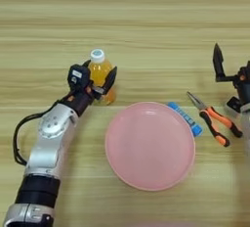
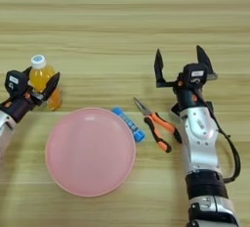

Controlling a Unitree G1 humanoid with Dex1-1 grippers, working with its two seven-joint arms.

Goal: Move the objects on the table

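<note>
At the far left, the left gripper (image 1: 100, 80) reaches in from about seven o'clock, its two black fingers set on either side of the orange juice bottle (image 1: 101, 72). Whether they squeeze it or only bracket it cannot be told. The bottle stands upright with its white cap on top, at about ten o'clock of the pink plate (image 1: 150, 145), just off the rim.

The plate lies flat on the light-wood worktop (image 1: 146, 20), low in the middle. The blue glue stick (image 1: 186, 119) lies on its side at the plate's two o'clock edge, tucked against or slightly under the rim, pointing toward four o'clock.

Just beside it, to the right, lie the orange-handled pliers (image 2: 154, 123), nose toward ten o'clock, handles slightly parted.

Furthest right, the right gripper (image 2: 180, 65) sits at about one o'clock of the pliers, fingers spread wide and pointing up the worktop, holding nothing.
</note>
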